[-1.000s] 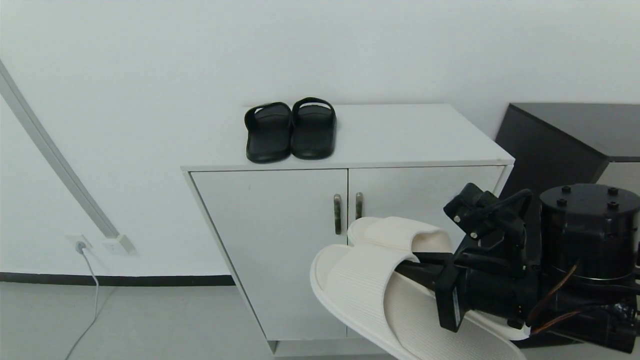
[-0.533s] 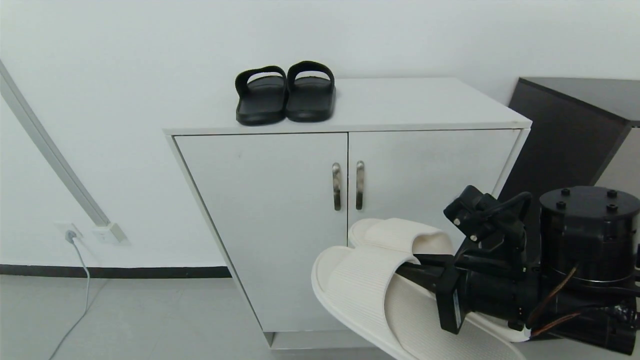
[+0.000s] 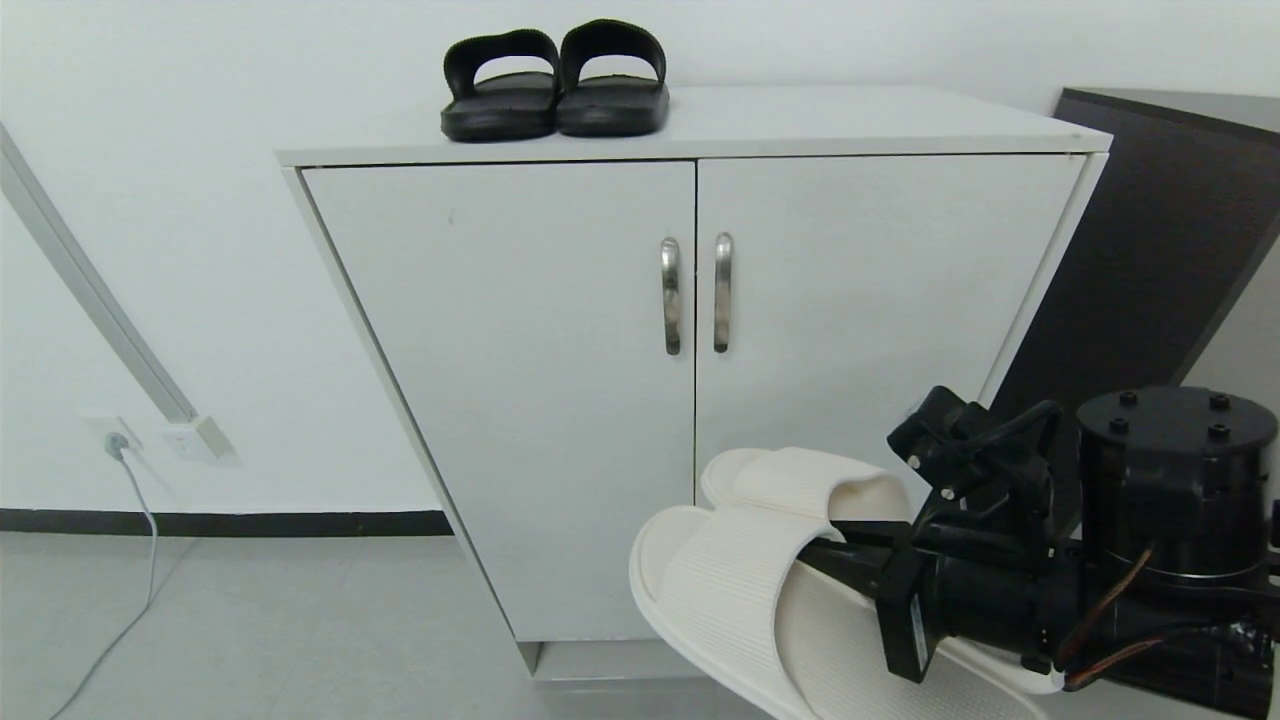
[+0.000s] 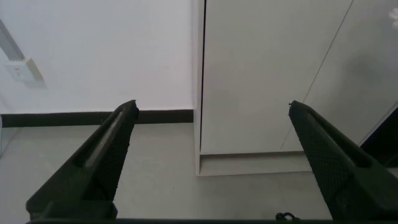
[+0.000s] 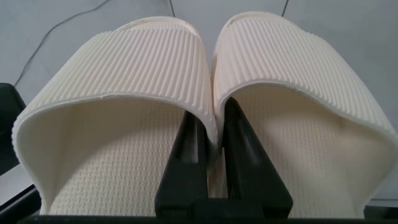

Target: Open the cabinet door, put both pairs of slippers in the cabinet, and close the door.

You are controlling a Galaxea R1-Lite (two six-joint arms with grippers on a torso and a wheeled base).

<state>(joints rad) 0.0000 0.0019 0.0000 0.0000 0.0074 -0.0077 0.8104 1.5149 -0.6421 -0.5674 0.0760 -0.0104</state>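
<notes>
No words, numbers or signs can be read, neither on the cabinet point(image 3: 520, 400) nor on the white slippers point(image 3: 730, 590).

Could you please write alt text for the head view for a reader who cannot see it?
The right tool grips a pair of white slippers in front of a white cabinet whose two doors are shut. A pair of black slippers sits on the cabinet's top.
</notes>
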